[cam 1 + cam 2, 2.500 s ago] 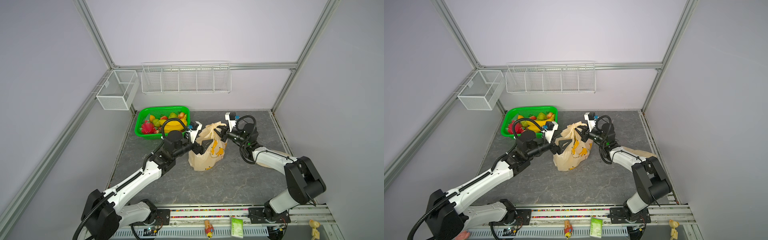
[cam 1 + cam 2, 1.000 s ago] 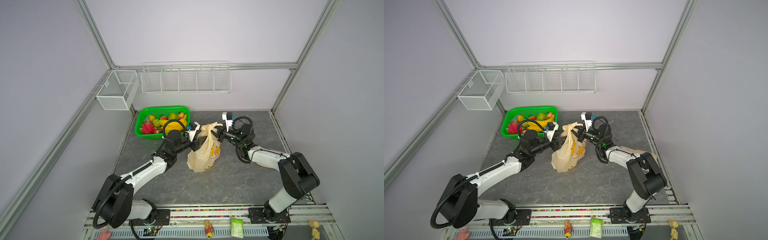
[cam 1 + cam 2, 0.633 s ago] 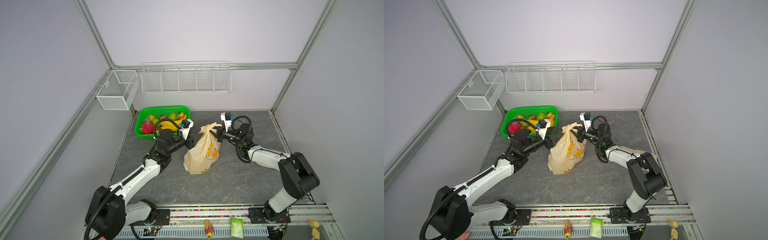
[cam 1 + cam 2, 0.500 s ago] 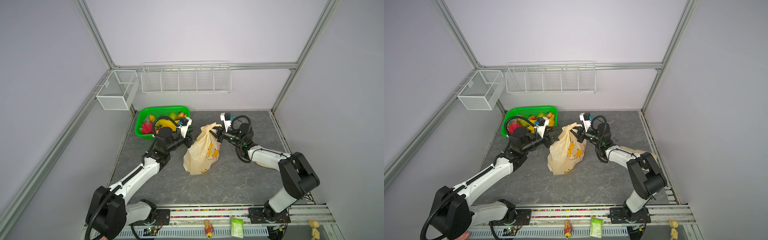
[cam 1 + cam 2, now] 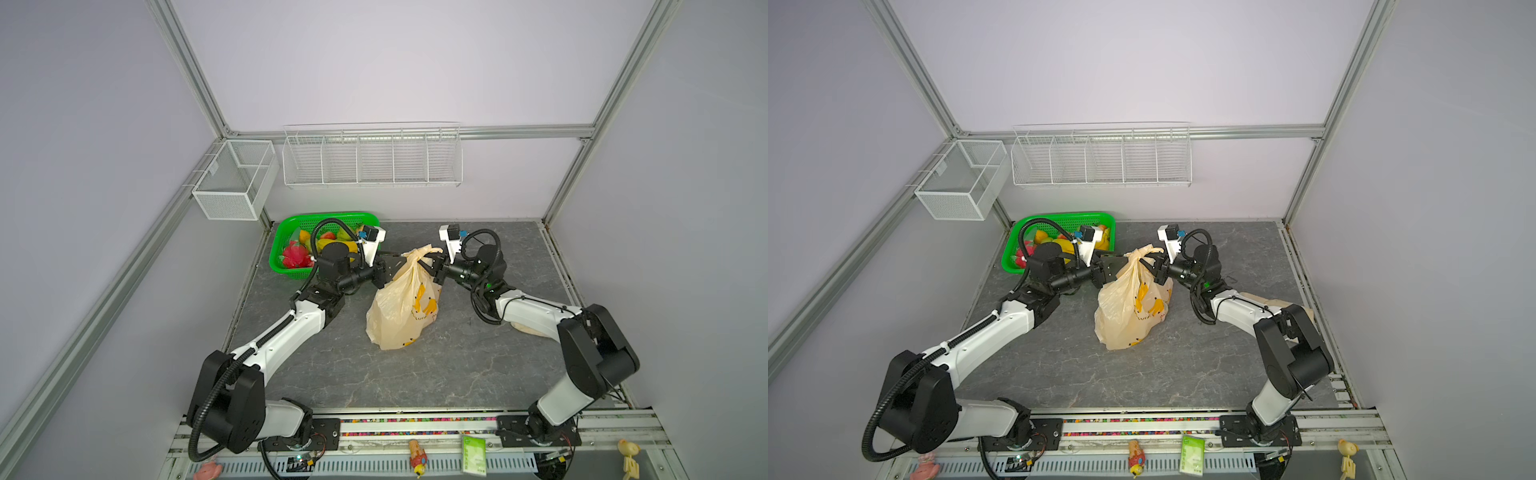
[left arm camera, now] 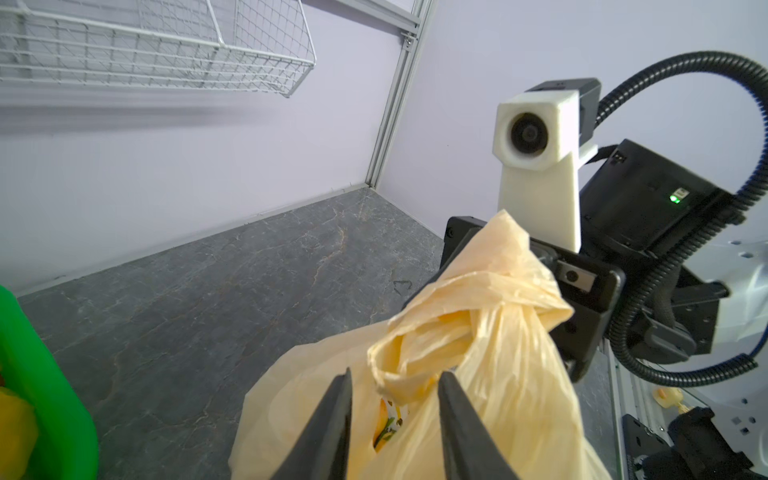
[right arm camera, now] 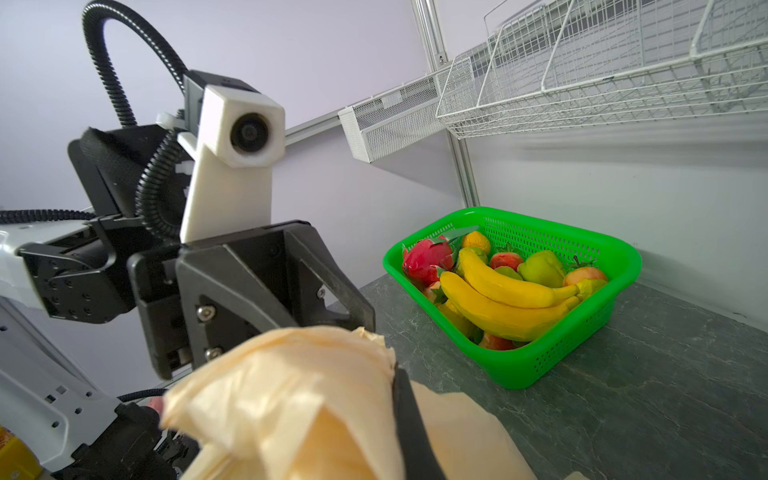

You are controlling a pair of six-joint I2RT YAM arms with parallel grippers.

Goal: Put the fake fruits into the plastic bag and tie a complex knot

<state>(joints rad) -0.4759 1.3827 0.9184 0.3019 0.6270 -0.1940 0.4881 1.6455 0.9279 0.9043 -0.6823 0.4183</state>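
Compared with a couple of seconds back, the left claw has been shifted a little at about the same height, close to the neck of the thin cream-yellow plastic bag with banana prints. The bag's been stretched taller and dragged a touch toward that arm, with the right claw carried along with its top.

Right claw: clamped tight on the bag's top, with plastic draped over its one visible finger. So the bag is held up by it, bottom rested on the grey stone-look tabletop below both claws.

Left claw: two black fingers are seen partly apart in the left wrist view. A twisted lump of cream handles is sat just past the tips, with a fold of it between them. Whether that fold is actually pinched can't be told tbh.

The claws are faced tip to tip, with the neck between them. The glossy plastic toy fruits are piled in the green mesh basket, behind the left claw, on its far side from the right claw.
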